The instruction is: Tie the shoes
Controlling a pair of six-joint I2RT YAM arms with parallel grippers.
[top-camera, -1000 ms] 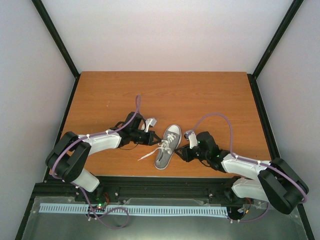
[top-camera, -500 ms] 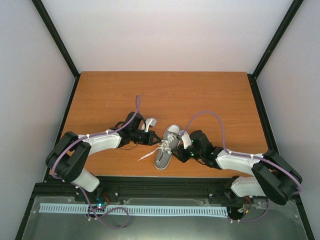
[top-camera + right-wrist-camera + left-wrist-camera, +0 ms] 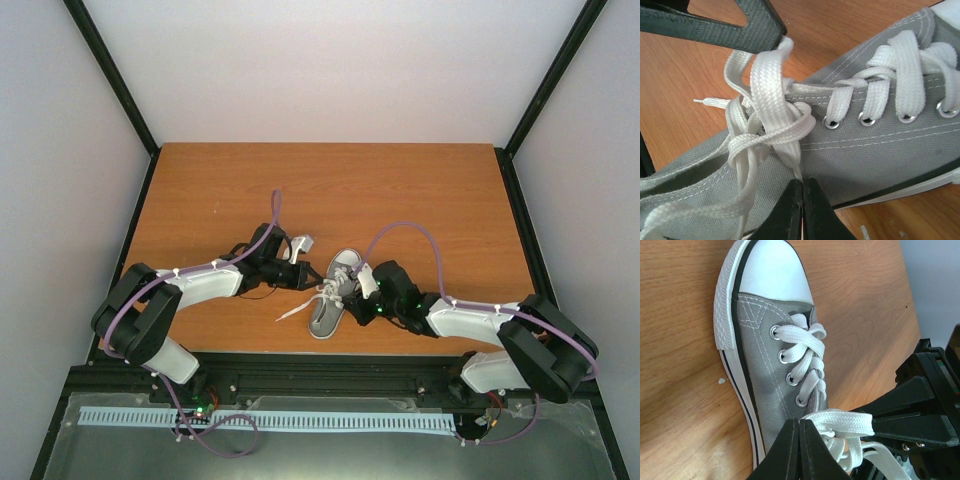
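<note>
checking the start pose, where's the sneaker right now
In the top view the sneaker lies at the table's near middle, toe pointing away, between the left tool and the right tool, both shut on its laces.

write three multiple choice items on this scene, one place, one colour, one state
1. Where is the sneaker? A) far left corner B) between the left end effector and right end effector C) held in the air
2. Toe cap colour? A) white B) red C) black
3. Right end effector state? A) wide open B) out of view C) shut on a lace
B: one arm reaches it from each side. A: white in the left wrist view. C: its fingers meet on a strand.
</note>
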